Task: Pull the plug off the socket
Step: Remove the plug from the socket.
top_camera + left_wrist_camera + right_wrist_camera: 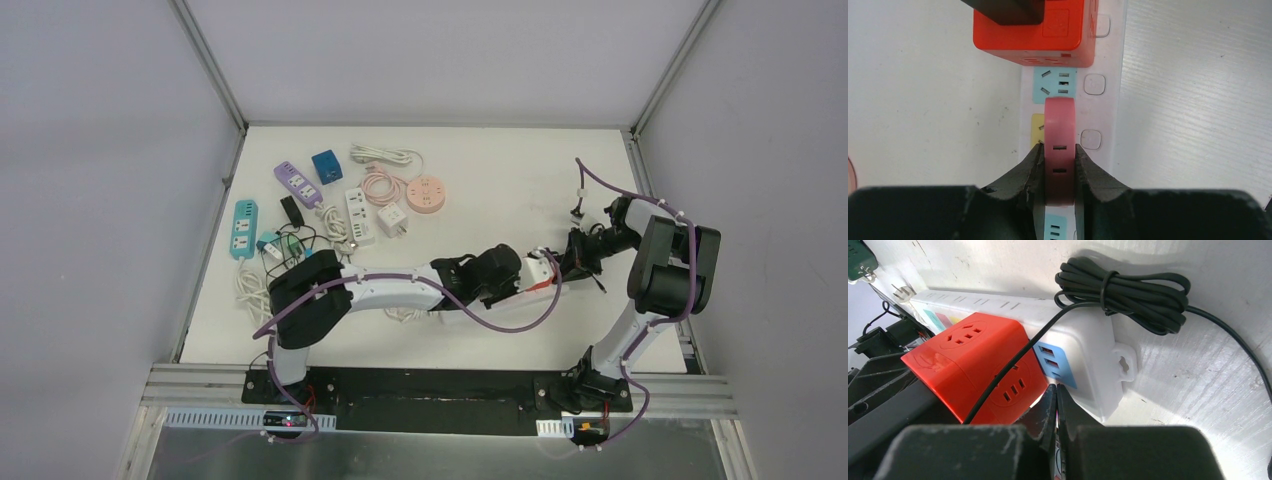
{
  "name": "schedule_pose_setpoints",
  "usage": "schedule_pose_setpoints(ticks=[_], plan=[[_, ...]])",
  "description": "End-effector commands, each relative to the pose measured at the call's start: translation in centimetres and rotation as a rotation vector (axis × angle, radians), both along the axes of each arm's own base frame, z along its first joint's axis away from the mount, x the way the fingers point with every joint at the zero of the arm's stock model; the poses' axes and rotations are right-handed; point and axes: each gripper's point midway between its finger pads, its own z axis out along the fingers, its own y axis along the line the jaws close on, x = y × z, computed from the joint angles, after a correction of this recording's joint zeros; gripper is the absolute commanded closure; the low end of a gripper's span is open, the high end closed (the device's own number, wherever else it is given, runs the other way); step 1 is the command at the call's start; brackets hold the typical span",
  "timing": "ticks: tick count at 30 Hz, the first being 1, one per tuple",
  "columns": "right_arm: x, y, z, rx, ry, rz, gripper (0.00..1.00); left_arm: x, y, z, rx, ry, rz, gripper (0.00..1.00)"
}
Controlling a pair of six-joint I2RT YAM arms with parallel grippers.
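Plug point(1060, 127), perhaps seated, in left gripper point(1060, 149)

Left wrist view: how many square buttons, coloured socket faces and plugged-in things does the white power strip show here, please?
square buttons: 3
blue socket faces: 2
yellow socket face: 1
orange-red cube: 1
pink plug: 1
Total: 8

Lab cell: aluminium-framed white walls point(420, 60)
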Motion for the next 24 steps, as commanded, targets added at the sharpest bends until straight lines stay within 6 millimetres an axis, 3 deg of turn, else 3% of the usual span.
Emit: schedule_pose_setpoints(ticks=[1,5,11,15,20,24], plan=[[0.8,-3.3,-4.2,-0.210,-0.038,0.080,0.98,-0.2,0.1,0.7,-0.058,0.104,0.009,1.00],[0.9,-3.3,-4.3,-0.215,-0.037,0.080,0.98,0.0,-0.4,1.5,-0.147,0.160,0.014,1.00],[0.9,-3.3,-4.4,-0.219,-0.032,0.081,0.97,0.2,0.1,0.8,0.046,-0.045,-0.028,1.00],[0.8,-3.3,-4.4,-0.218,-0.030,0.082,0.97,-0.2,0.4,0.6,0.102,-0.089,-0.058,1.00],[0.8,-3.3,-4.4,-0.220,-0.028,0.081,0.97,-0.5,-0.5,1.3,-0.040,0.088,-0.033,1.00],[0.8,-3.4,-4.5,-0.221,-0.023,0.081,0.97,0.5,-0.6,2.2,-0.168,0.222,0.011,1.00]])
